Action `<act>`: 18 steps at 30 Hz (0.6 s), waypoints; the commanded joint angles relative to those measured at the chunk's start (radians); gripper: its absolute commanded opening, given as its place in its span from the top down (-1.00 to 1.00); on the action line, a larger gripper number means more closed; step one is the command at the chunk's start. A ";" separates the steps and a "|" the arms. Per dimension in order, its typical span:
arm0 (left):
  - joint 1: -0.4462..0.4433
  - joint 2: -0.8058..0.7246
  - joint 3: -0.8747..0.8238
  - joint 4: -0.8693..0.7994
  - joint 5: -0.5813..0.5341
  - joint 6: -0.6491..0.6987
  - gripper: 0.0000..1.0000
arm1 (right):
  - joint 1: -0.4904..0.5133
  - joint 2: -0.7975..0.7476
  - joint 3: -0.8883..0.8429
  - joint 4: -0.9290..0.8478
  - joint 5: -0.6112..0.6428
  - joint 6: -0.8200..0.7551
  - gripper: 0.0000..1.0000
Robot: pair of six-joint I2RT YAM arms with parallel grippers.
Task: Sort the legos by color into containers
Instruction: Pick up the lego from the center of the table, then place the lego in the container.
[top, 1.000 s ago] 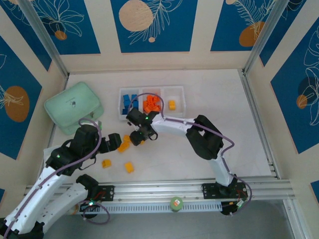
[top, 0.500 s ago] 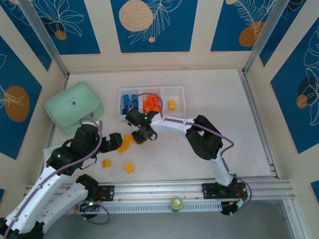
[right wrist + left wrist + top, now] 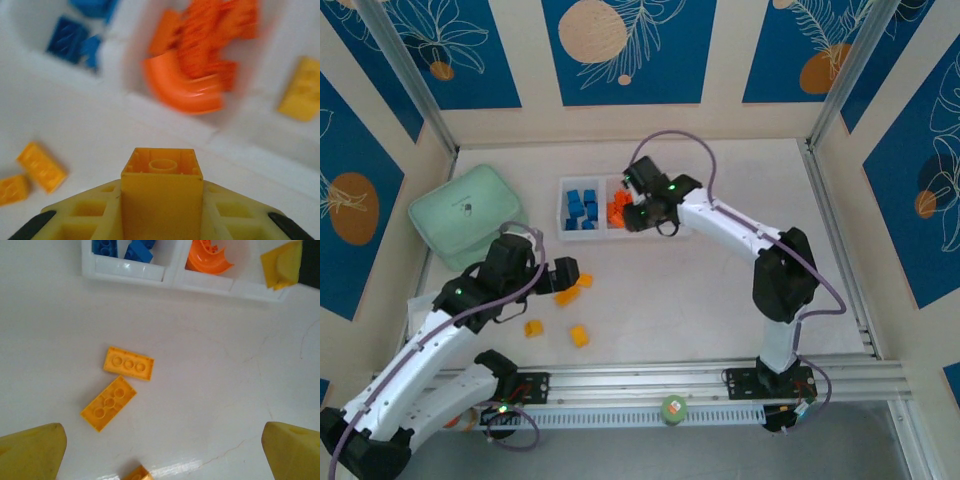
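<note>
**A:** Was there any writing to read?

**B:** Only a small dark mark on the mint-green soft case [image 3: 465, 215], too small to make out.

**A:** How did the hands stand?

**B:** The right hand [image 3: 645, 215] hung over the translucent white 3-compartment plastic tray [image 3: 572, 231], clamped on 1 yellow plastic brick [image 3: 162, 172]. The left hand [image 3: 565, 270] was well above the worktop [image 3: 670, 300], its yellow fingers [image 3: 32, 450] spread wide with nothing between them.

**A:** And the rest of the bricks?

**B:** Blue bricks [image 3: 582, 205] lay in the left compartment. Orange-red pieces [image 3: 618, 210], a curved arch [image 3: 182, 90] among them, filled the middle compartment, and a single yellow brick [image 3: 302, 90] lay in the right. 2 yellow studded bricks [image 3: 128, 363] lay just beside each other under the left hand, near the tray. 2 more loose yellow bricks [image 3: 579, 336] lay nearer the arm bases.

**A:** Was there room to move?

**B:** The worktop was white and glossy with fine hairline cracks, and open to the right of the tray. Cream walls with blue leaf-patterned panels [image 3: 620, 50] closed 3 sides, and an aluminium rail [image 3: 650, 378] ran along the near edge.
</note>
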 commanded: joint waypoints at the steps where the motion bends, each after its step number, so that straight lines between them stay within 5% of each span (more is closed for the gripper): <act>1: 0.013 0.034 0.033 0.086 0.032 0.016 -0.99 | -0.083 0.028 0.022 0.016 0.026 -0.010 0.34; 11: 0.013 0.129 0.042 0.179 0.004 -0.003 -0.99 | -0.200 0.271 0.252 0.017 0.062 -0.079 0.26; 18: 0.014 0.137 0.027 0.219 -0.024 -0.022 -0.99 | -0.214 0.347 0.358 -0.004 0.062 -0.092 -0.08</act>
